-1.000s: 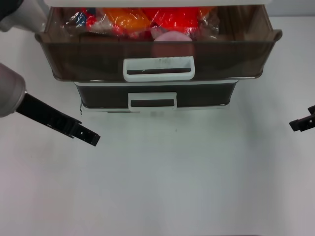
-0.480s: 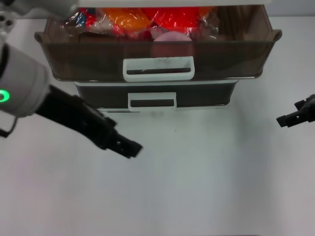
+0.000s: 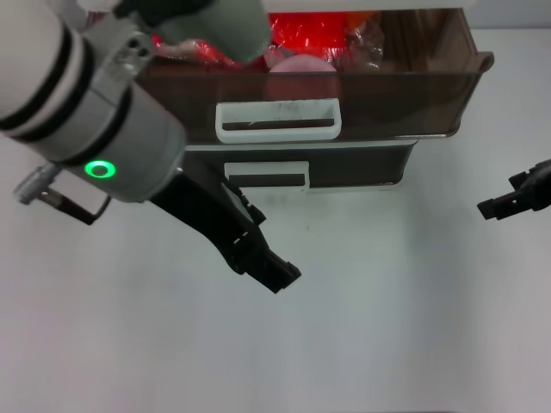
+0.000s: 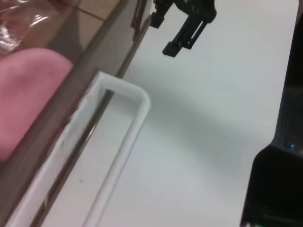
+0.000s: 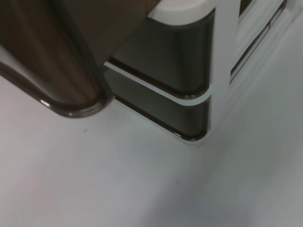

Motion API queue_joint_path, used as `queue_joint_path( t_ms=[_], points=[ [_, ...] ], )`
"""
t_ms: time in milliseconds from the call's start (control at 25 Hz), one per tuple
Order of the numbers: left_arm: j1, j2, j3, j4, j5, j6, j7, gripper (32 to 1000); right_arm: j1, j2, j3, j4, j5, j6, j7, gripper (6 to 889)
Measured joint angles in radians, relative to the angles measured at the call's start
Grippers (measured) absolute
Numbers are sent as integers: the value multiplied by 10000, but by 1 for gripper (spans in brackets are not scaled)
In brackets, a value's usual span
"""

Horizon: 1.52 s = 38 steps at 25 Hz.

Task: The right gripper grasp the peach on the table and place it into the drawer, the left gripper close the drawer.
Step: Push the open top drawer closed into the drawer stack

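Left wrist view and head view show peach (image 4: pixel 28 90) behind handle (image 4: pixel 118 142).

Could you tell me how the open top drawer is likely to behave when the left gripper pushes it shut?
The smoky brown translucent plastic drawer looks rigid, so it should probably slide rather than flex. It holds only the pale pink peach and wrapped items, so likely light. Pushing off-centre might skew it.

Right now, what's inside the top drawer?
Inside the open drawer sits the pink peach, with red plastic-wrapped items behind it. The left arm covers the drawer's left part, so what lies there cannot be seen.
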Motion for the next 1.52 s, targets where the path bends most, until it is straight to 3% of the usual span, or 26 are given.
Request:
queue_joint_path(
  t_ms=[240, 400, 600, 1160, 1360, 1520],
  points=[
    [-600, -23, 766, -165, 504, 401, 33, 815, 73, 6, -8, 241, 19, -5, 0, 767],
    [-872, -26, 863, -354, 693, 615, 129, 815, 178, 45, -12, 248, 27, -3, 0, 767],
    [-1215, -12, 698, -1036, 840, 832, 401, 814, 200, 47, -5, 253, 29, 0, 6, 767],
    [-1573, 12, 474, -1877, 1228, 1433, 954, 814, 260, 60, -9, 208, 25, -1, 72, 767],
    [-1596, 4, 94, -1972, 1451, 1617, 1193, 814, 325, 61, -8, 243, 26, -17, 71, 767],
    [-1699, 0, -386, -2442, 1429, 1788, 1491, 814, 327, 76, 12, 255, 26, -111, 75, 767]
  ],
)
